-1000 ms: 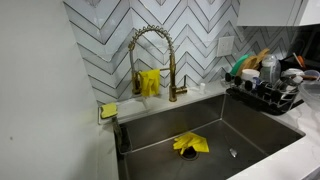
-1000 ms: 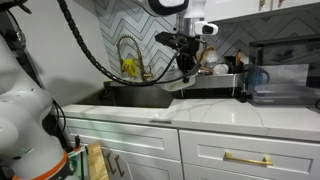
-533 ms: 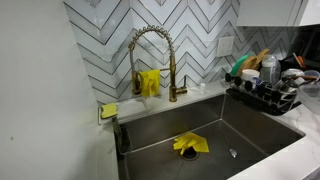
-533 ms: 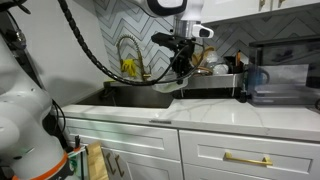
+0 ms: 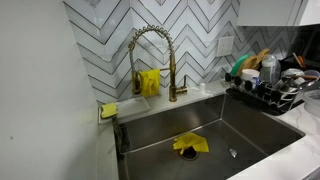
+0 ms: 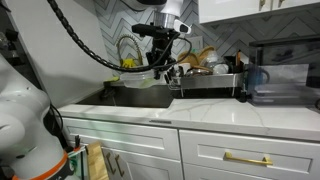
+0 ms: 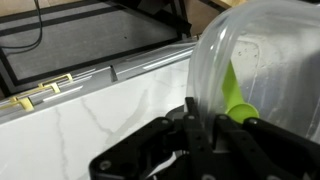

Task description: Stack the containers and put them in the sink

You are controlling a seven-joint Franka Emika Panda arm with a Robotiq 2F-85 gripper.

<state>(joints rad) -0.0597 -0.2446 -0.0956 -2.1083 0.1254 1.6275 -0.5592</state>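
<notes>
Hanging over the white marbled worktop (image 7: 110, 115), a translucent, curved-walled plastic container (image 7: 262, 60) is clamped by its wall in the end effector (image 7: 200, 128).

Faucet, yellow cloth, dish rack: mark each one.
faucet (image 5: 150, 30): in an exterior view, top of the arch
yellow cloth (image 5: 190, 144): in an exterior view, its middle
dish rack (image 5: 262, 97): in an exterior view, front wall
</notes>
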